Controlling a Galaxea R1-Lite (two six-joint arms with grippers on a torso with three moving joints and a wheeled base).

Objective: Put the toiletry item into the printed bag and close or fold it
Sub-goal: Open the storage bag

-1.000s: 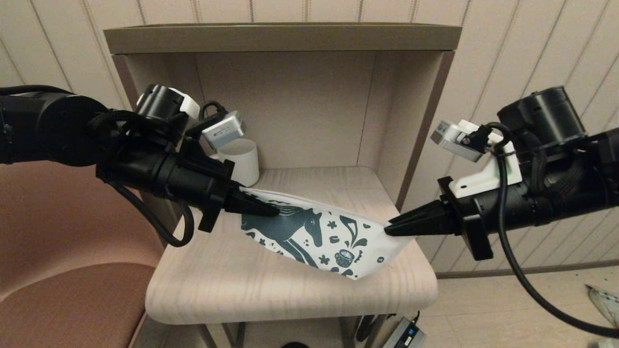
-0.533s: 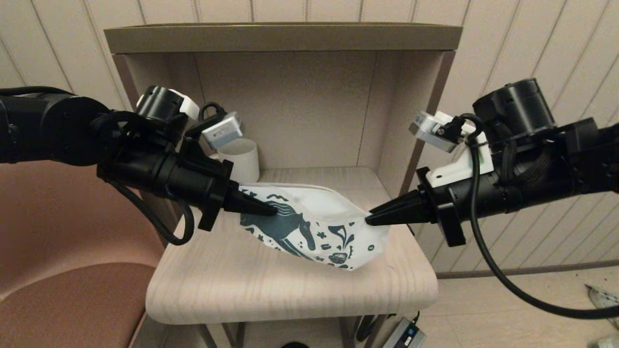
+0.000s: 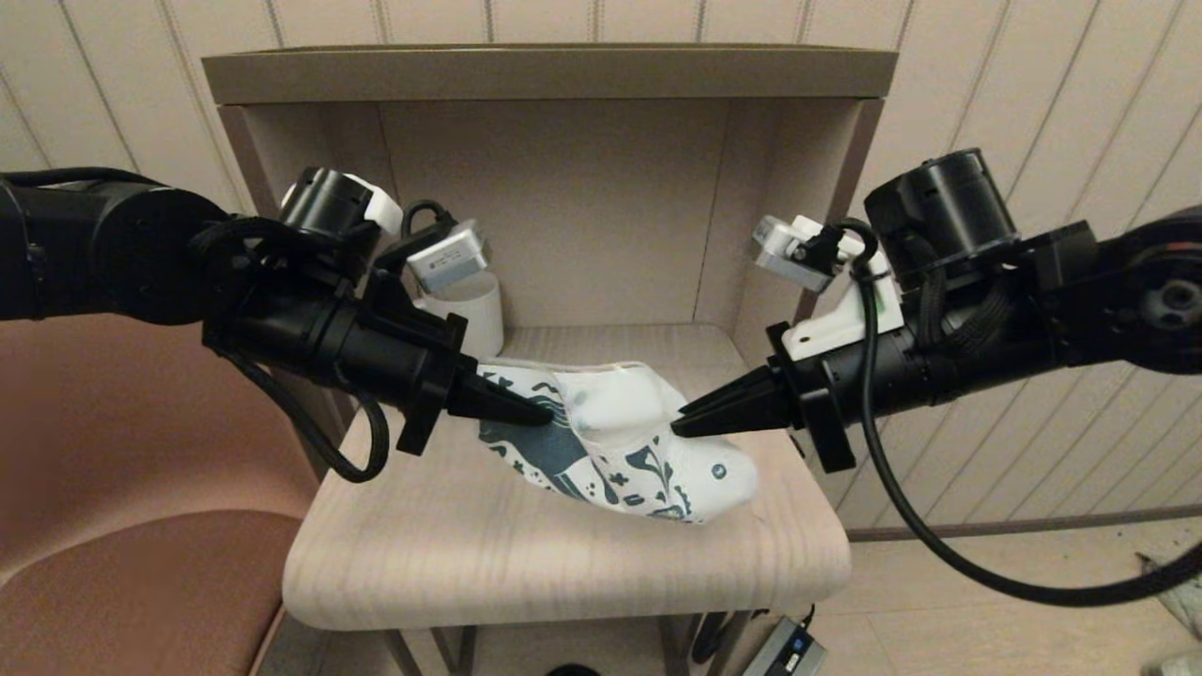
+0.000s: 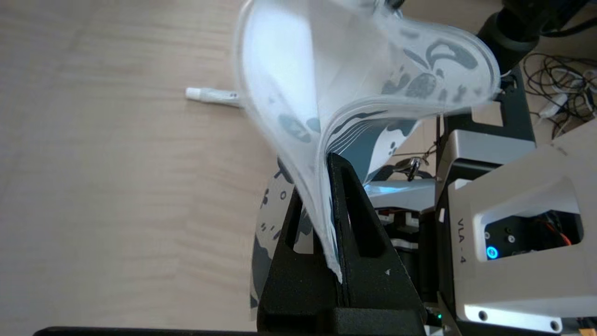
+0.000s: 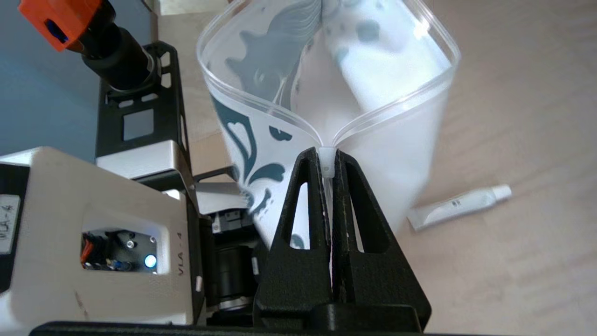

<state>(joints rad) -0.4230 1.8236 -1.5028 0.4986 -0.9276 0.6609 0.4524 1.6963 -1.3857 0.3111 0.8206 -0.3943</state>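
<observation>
A soft white printed bag (image 3: 620,441) with a dark teal horse and flowers hangs over a pale wooden shelf (image 3: 488,554), held by its two top corners. The left gripper (image 3: 540,414) pinches one end of the zipper edge, its black jaws pressed together on the fabric. The right gripper (image 3: 678,427) pinches the opposite end the same way. The bag's mouth bulges open between them (its lower part sags close to the wood). From the wrist views, nothing can be made out inside the bag. A small white toiletry tube (image 5: 459,206) lies on the shelf behind the bag, outside it and partly hidden by it. A white ribbed mug (image 3: 470,314) stands at the back left of the shelf, behind the left gripper.
</observation>
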